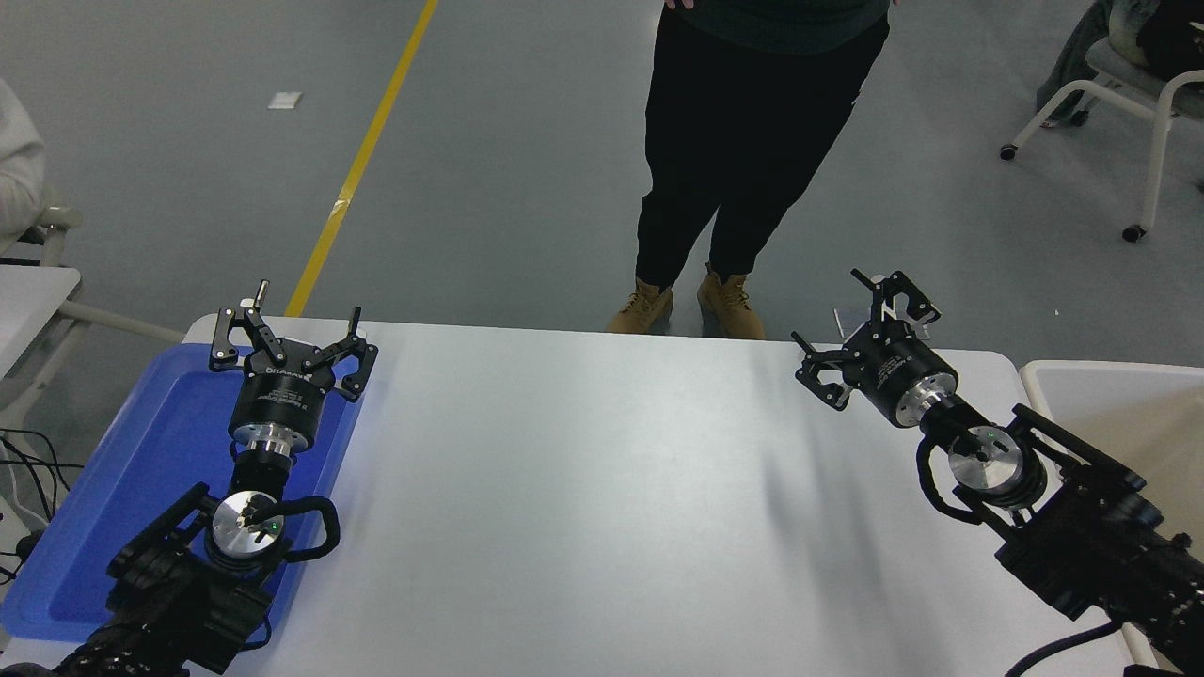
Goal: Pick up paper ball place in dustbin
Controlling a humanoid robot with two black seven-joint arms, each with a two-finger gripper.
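Observation:
The paper ball is not in view anywhere on the table. The cream-beige dustbin [1119,376] shows past the table's right edge, with its pale rim and inner wall. My right gripper [851,329] is open and empty over the table's far right part, left of the dustbin. My left gripper [287,327] is open and empty, parked over the far end of the blue tray [122,489] at the lower left.
A person in black trousers and tan boots [734,141] stands at the table's far side. A white chair [1129,85] stands at the top right. A second table edge [28,291] shows at the left.

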